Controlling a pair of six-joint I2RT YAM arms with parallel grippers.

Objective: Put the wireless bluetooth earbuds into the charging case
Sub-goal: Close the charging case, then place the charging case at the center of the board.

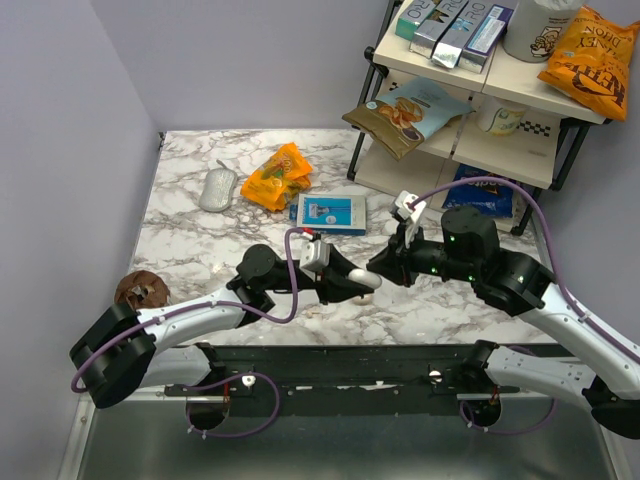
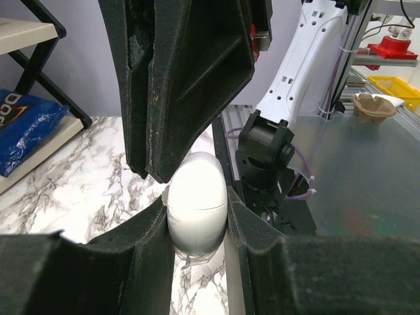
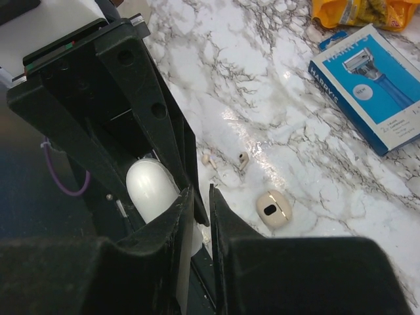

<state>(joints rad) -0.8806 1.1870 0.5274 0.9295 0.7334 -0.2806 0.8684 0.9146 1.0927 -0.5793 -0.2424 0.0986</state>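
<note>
Left gripper (image 2: 197, 226): clamped across the charging case (image 2: 197, 197), steadying it for the other arm.
Right gripper (image 3: 200, 197): fingers nearly together at the case's top, probably working the lid; can't tell if they pinch it.
Earbuds (image 3: 271, 210): loose on the worktop (image 3: 295, 131), apart from the case.

The blue-and-white flat box (image 3: 375, 92) on the worktop (image 3: 262, 72) carries the brand "HARRY'S" in white on its face, and again along its side. The orange chip bag (image 1: 588, 55) on the shelf (image 1: 452, 72) reads "HONEY DIJON". A blue bag (image 2: 26, 131) shows the white letters "DO". The lettering on the upright boxes (image 1: 455, 25) is too small to read.
</note>
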